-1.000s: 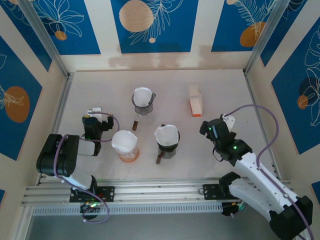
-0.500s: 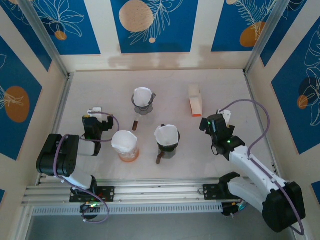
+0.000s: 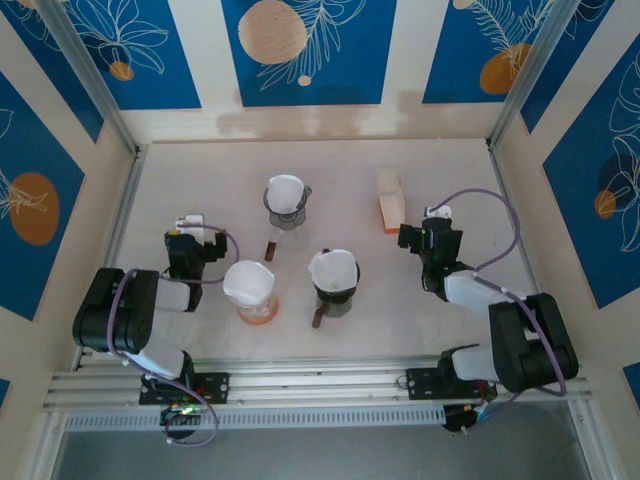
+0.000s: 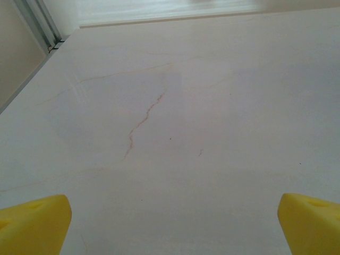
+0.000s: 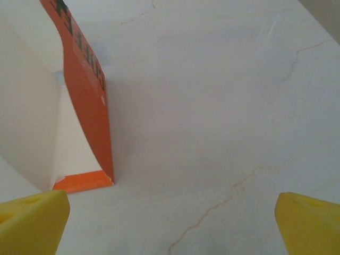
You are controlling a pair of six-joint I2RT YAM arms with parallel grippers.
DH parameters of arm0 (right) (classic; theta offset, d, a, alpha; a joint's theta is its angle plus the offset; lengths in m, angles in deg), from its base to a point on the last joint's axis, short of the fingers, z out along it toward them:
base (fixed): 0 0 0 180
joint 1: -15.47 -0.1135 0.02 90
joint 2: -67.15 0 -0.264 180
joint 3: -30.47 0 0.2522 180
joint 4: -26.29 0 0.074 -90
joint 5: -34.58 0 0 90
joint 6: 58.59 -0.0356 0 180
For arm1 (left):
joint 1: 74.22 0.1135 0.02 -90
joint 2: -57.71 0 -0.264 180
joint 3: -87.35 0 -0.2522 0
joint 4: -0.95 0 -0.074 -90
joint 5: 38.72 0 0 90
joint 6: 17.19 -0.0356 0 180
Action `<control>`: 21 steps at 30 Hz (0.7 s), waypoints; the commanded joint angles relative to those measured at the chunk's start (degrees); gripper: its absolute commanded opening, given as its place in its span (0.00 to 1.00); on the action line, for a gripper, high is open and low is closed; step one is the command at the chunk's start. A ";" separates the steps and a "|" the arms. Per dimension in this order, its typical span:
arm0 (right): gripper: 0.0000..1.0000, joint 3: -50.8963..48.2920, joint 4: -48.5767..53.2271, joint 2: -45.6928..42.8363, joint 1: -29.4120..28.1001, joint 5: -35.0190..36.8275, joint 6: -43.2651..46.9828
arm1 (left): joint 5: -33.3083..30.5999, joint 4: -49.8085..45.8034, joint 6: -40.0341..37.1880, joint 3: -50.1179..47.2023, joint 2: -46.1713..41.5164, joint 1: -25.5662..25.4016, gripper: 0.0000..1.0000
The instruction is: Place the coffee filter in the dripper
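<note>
- The placing step is judged to be as good as done: a white coffee filter (image 3: pixel 333 266) is seen seated in the dark dripper (image 3: pixel 334 293) at mid-table. Similar filters are seen in the orange dripper (image 3: pixel 258 311) and the grey dripper (image 3: pixel 286 217).
- The right gripper (image 5: pixel 171 227) is held spread wide with nothing between its yellow pads (image 5: pixel 32 219). It is placed just beside the open end of the filter box (image 3: pixel 391 206), not touching it.
- The left gripper (image 4: pixel 172 227) is likewise released and empty, over bare table (image 4: pixel 212 106) left of the orange dripper.
- If a further filter is wanted, a shallow, careful pinch into the box mouth is called for. Whether any filters are left inside cannot be told.
- The filters are taken to be thin, crumple-prone paper, shaped as open cones whose rims stand above the drippers.
- The drippers are cone-shaped. Their look suggests hard plastic or glass, one tinted orange and translucent, one dark, one greyish.
- The box is seen as light card, orange outside and white within, with a flap folded open.
- The table is matt and pale, marked by faint brownish veins like marble.
</note>
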 commanded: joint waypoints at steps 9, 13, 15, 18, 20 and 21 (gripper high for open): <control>0.99 7.76 -0.02 8.33 0.64 -10.86 4.39 | -0.67 1.48 -0.28 0.90 0.42 -0.31 1.00; 0.99 5.97 -1.20 6.66 2.94 -13.74 2.94 | -0.71 1.49 -0.30 0.90 0.42 -0.32 1.00; 0.99 4.38 -2.29 5.17 4.06 -13.84 1.75 | -0.66 1.50 -0.30 0.90 0.46 -0.37 1.00; 0.99 1.10 -4.35 1.84 5.08 -13.93 0.77 | -0.67 1.44 -0.28 0.90 0.42 -0.29 1.00; 0.99 -1.68 -6.21 -0.85 5.25 -14.05 0.70 | -0.72 1.46 -0.28 0.90 0.43 -0.34 1.00; 0.99 -3.08 -7.30 -2.00 5.14 -14.15 0.78 | -0.70 1.47 -0.28 0.95 0.40 -0.38 1.00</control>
